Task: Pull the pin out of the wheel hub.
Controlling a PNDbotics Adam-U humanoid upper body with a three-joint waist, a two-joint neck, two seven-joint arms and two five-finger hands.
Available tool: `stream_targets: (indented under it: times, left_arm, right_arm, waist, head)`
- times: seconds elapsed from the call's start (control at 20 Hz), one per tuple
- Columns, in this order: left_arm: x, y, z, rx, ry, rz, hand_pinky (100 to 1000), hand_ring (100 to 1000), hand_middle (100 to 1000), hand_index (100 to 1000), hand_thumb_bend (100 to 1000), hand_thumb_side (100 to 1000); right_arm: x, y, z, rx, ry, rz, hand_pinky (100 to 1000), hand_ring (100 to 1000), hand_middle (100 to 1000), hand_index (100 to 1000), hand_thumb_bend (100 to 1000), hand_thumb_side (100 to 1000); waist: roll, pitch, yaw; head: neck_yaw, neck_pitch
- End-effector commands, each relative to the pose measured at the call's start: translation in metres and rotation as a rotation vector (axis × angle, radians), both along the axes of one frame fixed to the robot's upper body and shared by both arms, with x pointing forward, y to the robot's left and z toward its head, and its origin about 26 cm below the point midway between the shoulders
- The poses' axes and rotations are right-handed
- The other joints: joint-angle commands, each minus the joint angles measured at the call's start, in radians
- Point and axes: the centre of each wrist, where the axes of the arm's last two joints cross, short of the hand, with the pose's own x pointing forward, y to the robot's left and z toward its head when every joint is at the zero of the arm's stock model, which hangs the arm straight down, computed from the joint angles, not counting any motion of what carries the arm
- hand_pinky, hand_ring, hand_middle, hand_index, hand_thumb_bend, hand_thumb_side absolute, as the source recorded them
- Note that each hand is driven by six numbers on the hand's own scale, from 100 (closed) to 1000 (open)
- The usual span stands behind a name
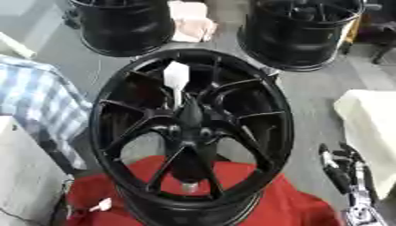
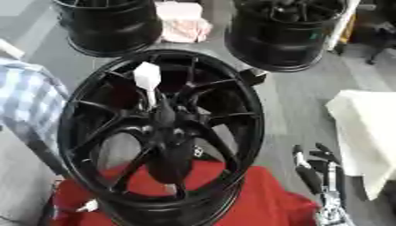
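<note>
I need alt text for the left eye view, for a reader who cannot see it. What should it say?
A large black wheel hub stands over a red cloth, with a white-topped pin sticking out near its centre. The robot's right hand rests at the lower right, fingers up and relaxed, not touching the hub. Two more black wheels stand behind.

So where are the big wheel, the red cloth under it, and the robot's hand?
wheel hub (image 1: 191,132): left eye view, on the black centre where the spokes meet.
red cloth (image 1: 298,207): left eye view, on a bare fold right of the wheel.
right hand (image 2: 317,165): right eye view, on its black fingers, lower right corner.
</note>
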Motion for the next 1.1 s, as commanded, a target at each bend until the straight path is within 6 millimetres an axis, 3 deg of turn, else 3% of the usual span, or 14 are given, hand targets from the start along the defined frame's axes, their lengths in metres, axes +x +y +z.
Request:
stream_targets:
  times: [0.05, 0.6, 0.85, 1.1]
  left_arm:
    - [-0.003, 0.016, 0.011, 0.075, -0.021, 0.021, 740, 708, 672, 788, 486, 504]
    - [0.026, 0.036, 0.017, 0.593, 0.018, 0.033, 781, 740, 718, 825, 460, 541]
    - [0.035, 0.033, 0.025, 0.867, -0.002, 0.017, 801, 762, 751, 855, 476, 545]
    - [0.065, 0.017, 0.007, 1.032, 0.010, -0.048, 808, 764, 768, 872, 492, 548]
  right_arm:
    - [0.007, -0.008, 0.010, -0.027, -0.030, 0.005, 724, 669, 704, 876, 340, 581]
    - [0.008, -0.009, 0.012, -0.046, -0.031, 0.026, 725, 671, 706, 878, 339, 581]
    - [0.010, -0.005, 0.013, -0.054, -0.033, 0.054, 725, 671, 707, 879, 339, 582]
    - [0.009, -0.005, 0.012, -0.054, -0.029, 0.059, 725, 671, 707, 879, 338, 583]
  waist:
    - [0.005, -0.010, -0.001]
    - [0.026, -0.009, -0.021]
    - [0.036, -0.008, -0.044]
    - [0.037, -0.011, -0.043]
  head:
    - [-0.008, -0.002]
    - [-0.017, -0.018]
    - [-0.003, -0.029]
    - [-0.012, -0.030]
